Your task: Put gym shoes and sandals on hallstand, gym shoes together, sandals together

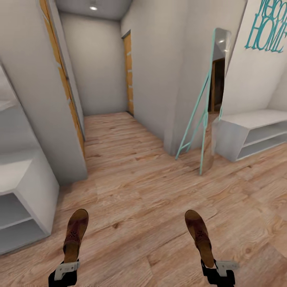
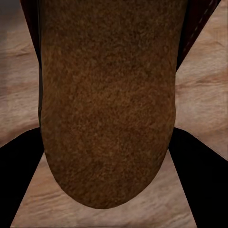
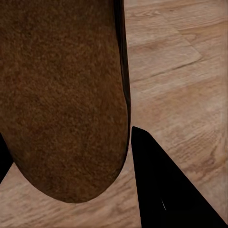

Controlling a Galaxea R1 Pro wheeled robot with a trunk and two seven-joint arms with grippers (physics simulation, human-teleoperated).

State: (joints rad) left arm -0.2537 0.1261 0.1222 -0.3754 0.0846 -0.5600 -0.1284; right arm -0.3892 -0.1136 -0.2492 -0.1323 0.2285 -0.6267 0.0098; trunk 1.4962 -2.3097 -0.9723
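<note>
With one brown sandal [image 1: 75, 235] clamped in the left gripper [image 1: 63, 275] and the other sandal [image 1: 199, 235] in the right gripper [image 1: 217, 273], the carrying step is judged underway, and a turn toward the hallstand [image 1: 255, 133] is called for next.

Quick headcount: two brown sandals, one clamped in the left gripper [image 1: 66, 266] and one in the right gripper [image 1: 215, 266]. The left sandal [image 1: 75, 233] sticks out forward past its fingers, and the right sandal [image 1: 199, 236] does the same on its side. Two grippers, obviously.

Two pale grey shelf units: the hallstand [image 1: 255, 137] way out ahead and to the right of the right gripper, and another open-shelved unit [image 1: 24, 199] just off to the left of the left gripper. One teal-framed standing mirror [image 1: 207, 107], one teal wall sign [image 1: 266, 30], two wood-trimmed doors, one ceiling light [image 1: 93, 7].
</note>
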